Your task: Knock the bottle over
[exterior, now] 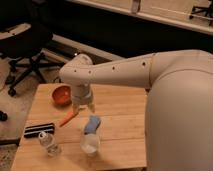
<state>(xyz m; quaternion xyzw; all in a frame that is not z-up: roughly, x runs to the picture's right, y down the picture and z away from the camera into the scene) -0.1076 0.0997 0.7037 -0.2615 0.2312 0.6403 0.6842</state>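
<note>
The small clear plastic bottle (48, 143) stands near the front left of the wooden table (120, 125), its sides glinting. My gripper (82, 108) hangs from the white arm over the middle-left of the table, pointing down. It is above and to the right of the bottle and apart from it. A white round cup (90, 144) stands to the right of the bottle, below the gripper.
An orange bowl (62, 95) sits at the table's back left. An orange carrot-like piece (68, 119) and a blue sponge (92, 124) lie near the gripper. A black flat object (39, 130) lies just behind the bottle. An office chair (25, 45) stands on the floor at the left.
</note>
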